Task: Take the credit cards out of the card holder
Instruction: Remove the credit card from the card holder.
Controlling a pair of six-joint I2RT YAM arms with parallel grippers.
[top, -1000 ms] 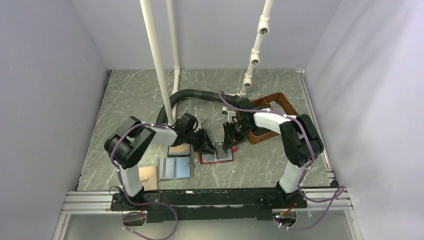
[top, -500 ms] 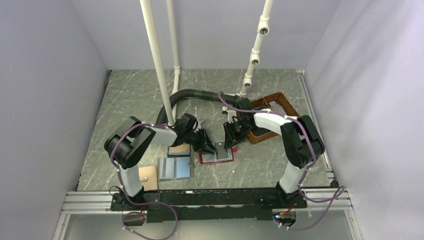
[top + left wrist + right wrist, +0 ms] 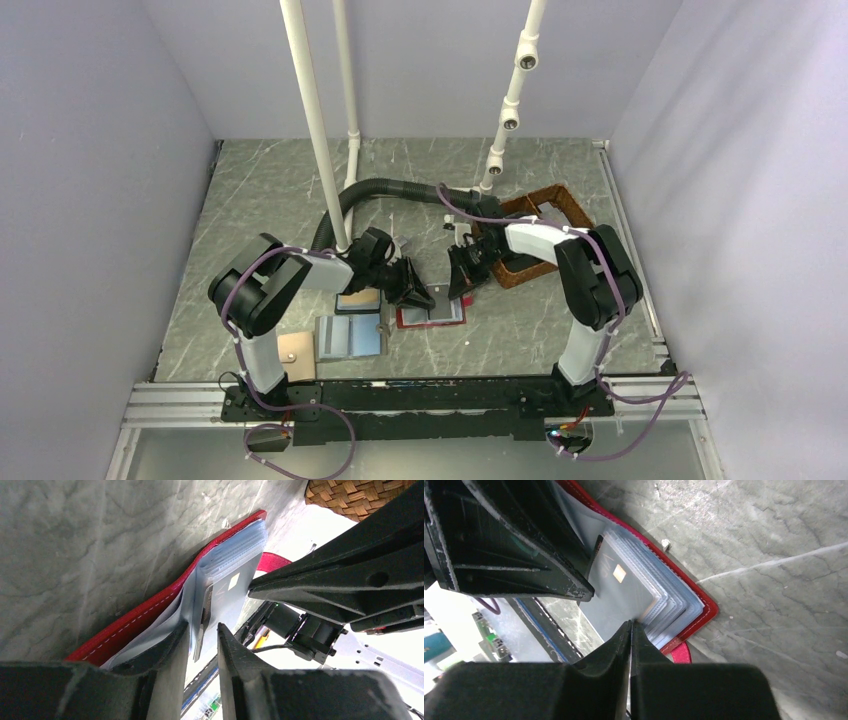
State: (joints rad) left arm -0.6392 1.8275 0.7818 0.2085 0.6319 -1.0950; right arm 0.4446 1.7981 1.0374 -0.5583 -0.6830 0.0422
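Red card holder [image 3: 140,620], card pinched
Right pincer [image 3: 630,625] clamps grey card [image 3: 619,595]; left pincer [image 3: 202,630], apart, should brace the sleeves; pull flat.

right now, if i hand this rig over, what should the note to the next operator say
Left gripper: jaws a little apart, straddling a sleeve edge on the left half of the card holder.
Right gripper: shut, apparently pinching the near edge of the grey chip card.
The card holder lies open on the table between the two grippers.
Done: holder opened, card gripped. The card is not yet out of its clear sleeve.
Left: pull that card free, then go through the stacked sleeves under it. Their contents do not show.
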